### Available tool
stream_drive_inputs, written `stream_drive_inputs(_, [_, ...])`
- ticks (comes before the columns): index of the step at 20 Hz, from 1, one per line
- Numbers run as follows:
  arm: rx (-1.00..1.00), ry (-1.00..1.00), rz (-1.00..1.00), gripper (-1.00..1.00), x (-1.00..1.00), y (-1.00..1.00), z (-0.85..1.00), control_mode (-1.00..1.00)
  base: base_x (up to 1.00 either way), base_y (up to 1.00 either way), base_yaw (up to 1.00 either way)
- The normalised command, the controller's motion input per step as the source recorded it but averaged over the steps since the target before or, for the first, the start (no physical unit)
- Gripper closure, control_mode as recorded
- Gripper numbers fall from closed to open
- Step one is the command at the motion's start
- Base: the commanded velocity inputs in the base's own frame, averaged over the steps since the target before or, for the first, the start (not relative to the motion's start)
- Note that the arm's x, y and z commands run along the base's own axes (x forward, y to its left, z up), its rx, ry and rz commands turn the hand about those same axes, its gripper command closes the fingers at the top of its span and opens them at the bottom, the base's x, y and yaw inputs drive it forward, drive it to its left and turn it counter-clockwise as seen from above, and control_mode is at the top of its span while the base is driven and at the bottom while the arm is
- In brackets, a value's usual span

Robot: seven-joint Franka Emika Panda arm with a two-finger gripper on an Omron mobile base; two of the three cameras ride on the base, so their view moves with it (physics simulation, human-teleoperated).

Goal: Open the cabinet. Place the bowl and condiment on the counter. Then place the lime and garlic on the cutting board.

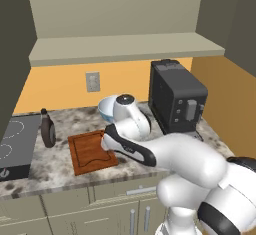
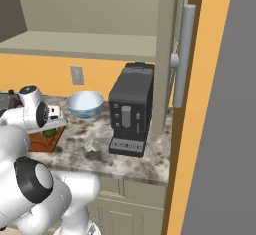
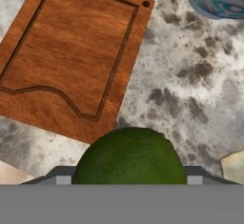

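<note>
claw (image 3: 129, 182): jaws wide around the lime (image 3: 129, 156), carried between the tips
lime: just off the board's near edge, above the surface (image 3: 190, 85), not yet over wood
board (image 3: 66, 56): lies up and left of the claw in the hand view, long axis running away from it
coming move (judged): short carry toward the board's middle, then release
garlic (image 2: 92, 145): on the surface, between board and coffee machine (image 2: 131, 110)
bowl (image 2: 85, 104): on the surface, near the wall
</note>
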Motion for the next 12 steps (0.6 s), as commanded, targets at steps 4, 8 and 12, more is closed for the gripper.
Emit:
stream_drive_inputs(4, [0.0,0.0,0.0,1.0,0.19,0.34,0.06,-1.0,0.0,0.0,0.0])
stream_drive_inputs(8, [0.0,0.0,0.0,1.0,0.22,0.3,0.03,-1.0,0.0,0.0,0.0])
stream_drive_inputs(12, [0.0,0.0,0.0,1.0,0.2,0.29,0.0,-1.0,0.0,0.0,0.0])
